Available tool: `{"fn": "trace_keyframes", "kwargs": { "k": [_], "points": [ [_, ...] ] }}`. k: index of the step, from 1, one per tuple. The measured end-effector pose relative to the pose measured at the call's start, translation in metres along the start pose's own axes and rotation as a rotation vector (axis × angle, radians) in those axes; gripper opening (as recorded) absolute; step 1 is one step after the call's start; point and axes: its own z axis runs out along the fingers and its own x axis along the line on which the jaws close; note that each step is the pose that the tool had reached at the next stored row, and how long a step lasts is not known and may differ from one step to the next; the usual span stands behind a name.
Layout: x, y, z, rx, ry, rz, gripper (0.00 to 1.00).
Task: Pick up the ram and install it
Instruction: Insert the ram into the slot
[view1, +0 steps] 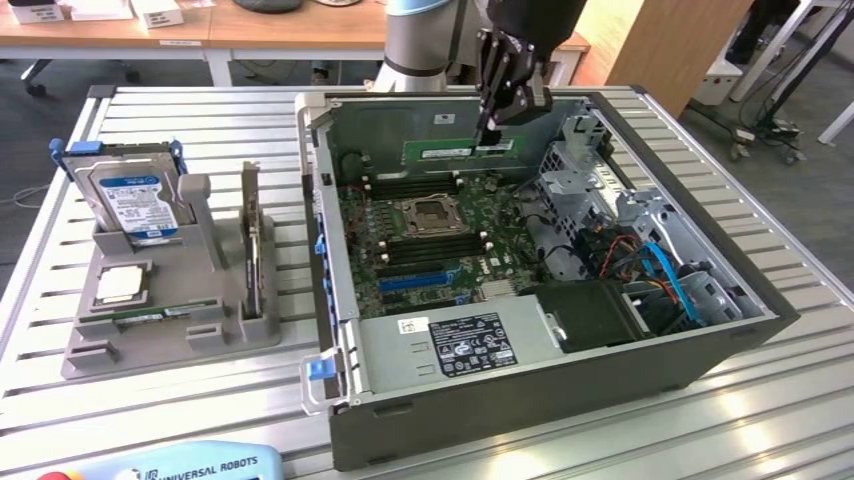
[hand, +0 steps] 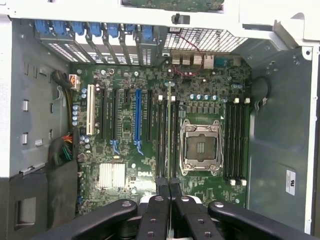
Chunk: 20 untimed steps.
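The gripper (view1: 491, 133) is clenching the ram (view1: 447, 152), hanging over the motherboard (view1: 441, 235) near the computer case's (view1: 534, 390) wall on the arm's side. The stick's long axis seems to be lying parallel to the memory slots (hand: 161, 140) directly below.

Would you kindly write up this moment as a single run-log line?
stage: ram held | gripper: shut on ram | position: above motherboard in open computer case | ram: not yet seated
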Motion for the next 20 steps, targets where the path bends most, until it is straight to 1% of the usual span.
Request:
{"fn": "trace_keyframes", "kwargs": {
  "k": [1,3,20],
  "points": [
    [0.0,-0.0003,0.0061,0.0,0.0,0.0,0.11],
    [0.0,-0.0004,0.0093,0.0,-0.0001,0.0,0.11],
    [0.002,-0.001,0.0306,0.0,0.0,0.0,0.11]
  ]
}}
